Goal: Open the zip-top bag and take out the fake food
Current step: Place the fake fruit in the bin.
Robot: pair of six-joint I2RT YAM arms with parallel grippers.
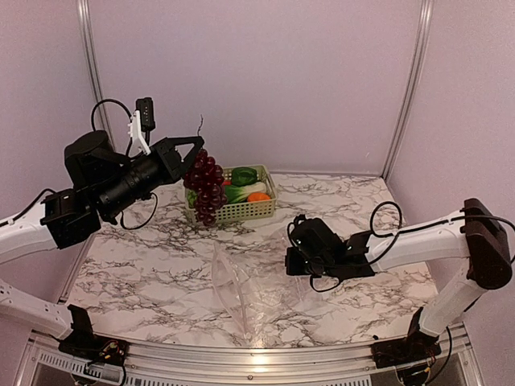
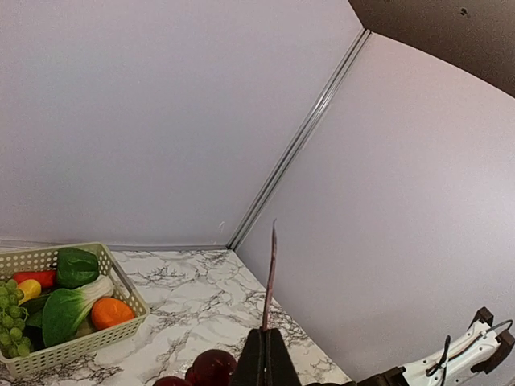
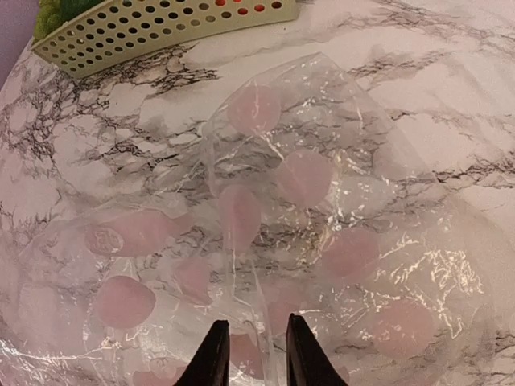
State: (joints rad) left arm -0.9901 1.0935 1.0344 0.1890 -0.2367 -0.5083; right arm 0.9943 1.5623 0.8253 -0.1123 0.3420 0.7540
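The left pincer (image 1: 195, 147) is held high above the table (image 1: 145, 257), out over the left end of the basket (image 1: 241, 212). Its two fingers are pressed together on the thin stem (image 2: 271, 273) of the purple grape bunch (image 1: 206, 186). The stem stands up past the fingertips. The bunch hangs free beneath the pincer, its lower grapes level with the basket's near left corner; whether they touch the rim cannot be told.

The other fake food (image 1: 245, 186) lies inside the basket, toward the back of the table. The left wrist view shows a green pepper (image 2: 77, 267), a leafy green piece (image 2: 64, 310), an orange piece (image 2: 111, 312), a yellow piece (image 2: 29, 289), a red piece (image 2: 32, 277) and a bunch of green grapes (image 2: 10, 314).

In front of the basket, near the table's middle, the zip-top bag (image 1: 241, 293) lies crumpled on the marble top. No food shows inside it, and the zip strip cannot be made out.

The right pincer (image 3: 253, 358) is down low over the right part of the bag. Its fingers stand a narrow gap apart, with a raised crease of the clear film running into the gap between them. Whether the pads touch the film cannot be told.
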